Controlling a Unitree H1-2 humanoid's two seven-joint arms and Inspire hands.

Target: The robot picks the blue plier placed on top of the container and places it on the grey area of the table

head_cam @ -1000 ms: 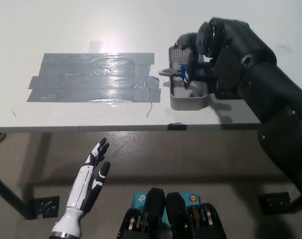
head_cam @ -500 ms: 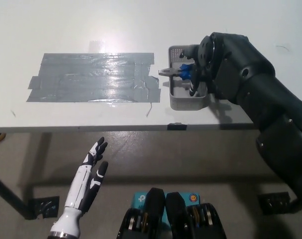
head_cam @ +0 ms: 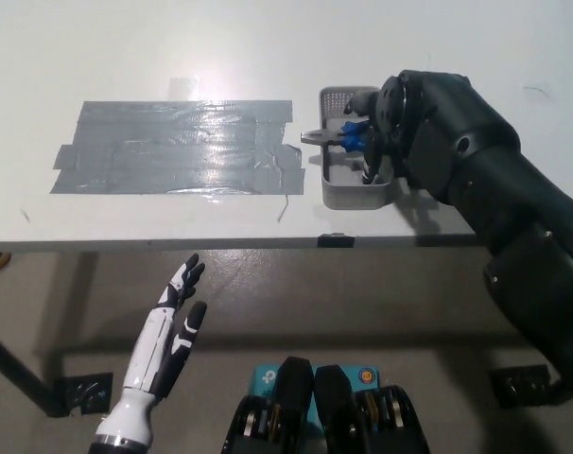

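Note:
The blue plier (head_cam: 349, 138) lies across the top of the small grey container (head_cam: 357, 194) near the table's front right, its metal nose poking left past the rim. My black right hand (head_cam: 386, 123) sits over the container with its fingers (head_cam: 368, 168) open on either side of the blue handles, hiding most of them. The plier still rests on the container. The grey area (head_cam: 173, 147), a patch of silver tape, lies flat on the white table just left of the container. My white left hand (head_cam: 168, 331) hangs open below the table's front edge at lower left.
The white table (head_cam: 268, 47) stretches behind the tape patch and container. Its front edge (head_cam: 220, 244) runs across the middle of the picture, with a dark clip (head_cam: 335, 240) on it below the container. Floor and table legs show underneath.
My right hand has settled lower and further over the plier's handles, fingers still open around them. The plier and container have not moved. The left hand shifted only slightly.

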